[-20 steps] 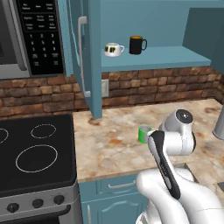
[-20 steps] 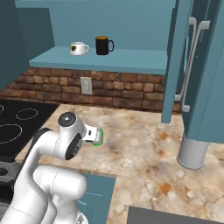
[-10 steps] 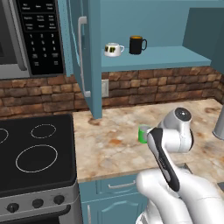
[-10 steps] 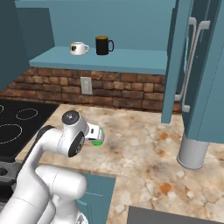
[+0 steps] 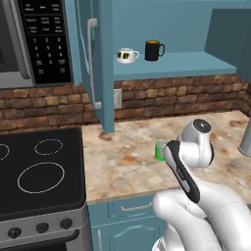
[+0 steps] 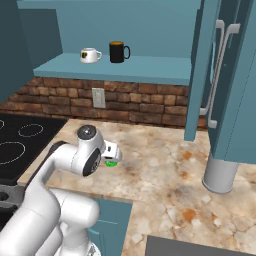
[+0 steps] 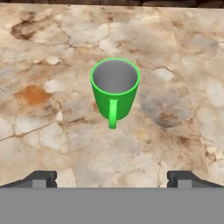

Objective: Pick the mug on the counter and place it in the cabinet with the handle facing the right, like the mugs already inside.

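The mug [image 7: 115,89] is standing upright on the counter [image 7: 183,70], handle [image 7: 113,113] pointing to 6 o'clock in the hand view. The gripper [image 7: 112,179] is hanging above it with fingers [image 7: 41,178] spread wide, gripping nothing; the mug is sitting at 12 o'clock from them.

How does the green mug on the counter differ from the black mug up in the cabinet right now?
Colour: the green mug is bright green with a pale inside; the black mug is black with an orange inside.
Place: the green mug stands on the marbled counter; the black mug stands on the cabinet shelf beside a white mug.
Handle: the black mug's points right in the left base view; the green mug's points toward the hand camera.
Both stand upright, untouched.
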